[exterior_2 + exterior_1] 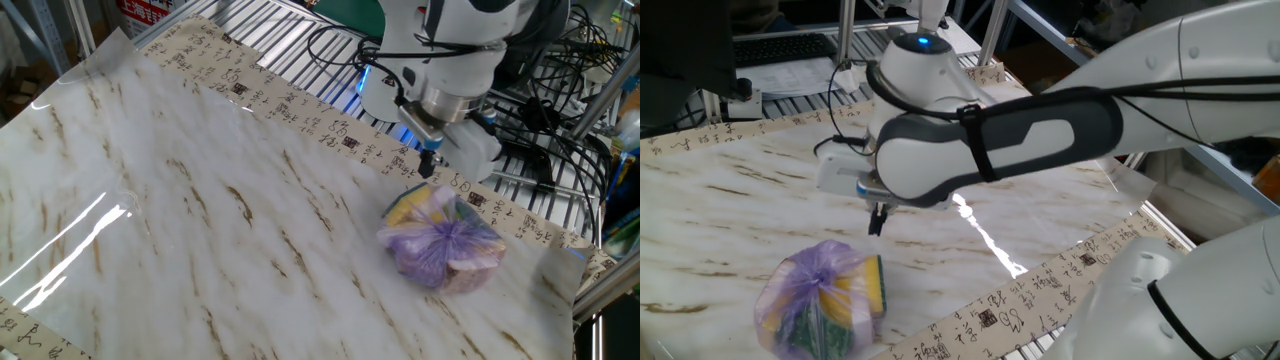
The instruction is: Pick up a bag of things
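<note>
in one fixed view the bag of things (822, 300) sits on the marble-patterned table (740, 190) at the lower left, a lumpy pale-purple plastic bundle knotted at the top, with a yellow sponge edged in dark green showing through its right side. the hand (877, 220) hangs above the table just up and to the right of the bag, clear of it, its dark fingers pointing down and looking pressed close together with nothing between them (they are small and partly merged here, so the gap is hard to read). the bulky white and grey arm (990, 135) stretches across the frame from the right. in the other fixed view the bag of things (442, 243) lies near the table's far right edge, beside the strip printed with characters (300, 110). the hand (431, 164) hovers just above the bag's upper rim, fingers drawn together, holding nothing, not touching the plastic as far as can be seen.
</note>
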`<state>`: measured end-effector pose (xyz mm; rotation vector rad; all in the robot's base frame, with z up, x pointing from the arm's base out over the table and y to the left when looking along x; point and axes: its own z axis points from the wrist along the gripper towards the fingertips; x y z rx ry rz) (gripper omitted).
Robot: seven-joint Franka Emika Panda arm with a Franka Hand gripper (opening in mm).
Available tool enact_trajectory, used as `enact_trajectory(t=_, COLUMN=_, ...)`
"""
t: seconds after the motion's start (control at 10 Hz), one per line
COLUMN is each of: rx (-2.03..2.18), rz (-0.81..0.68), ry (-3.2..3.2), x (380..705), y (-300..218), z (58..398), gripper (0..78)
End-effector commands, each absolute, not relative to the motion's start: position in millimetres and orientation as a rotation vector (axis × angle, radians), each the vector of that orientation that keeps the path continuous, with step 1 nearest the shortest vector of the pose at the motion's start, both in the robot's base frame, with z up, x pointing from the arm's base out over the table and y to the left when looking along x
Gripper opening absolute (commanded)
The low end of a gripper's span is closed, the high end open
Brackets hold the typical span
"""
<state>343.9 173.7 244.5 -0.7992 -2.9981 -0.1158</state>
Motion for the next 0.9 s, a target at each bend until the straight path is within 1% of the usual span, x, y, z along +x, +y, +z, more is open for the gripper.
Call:
enact_trajectory(t=0.1, rx=-0.799, rz=-0.122, ry=-3.002, x=333, y=183, z=240, gripper=0.0)
enact_trajectory(t=0.9, rx=-0.857, rz=-0.140, ry=-3.010, x=330, y=198, z=227, gripper=0.0)
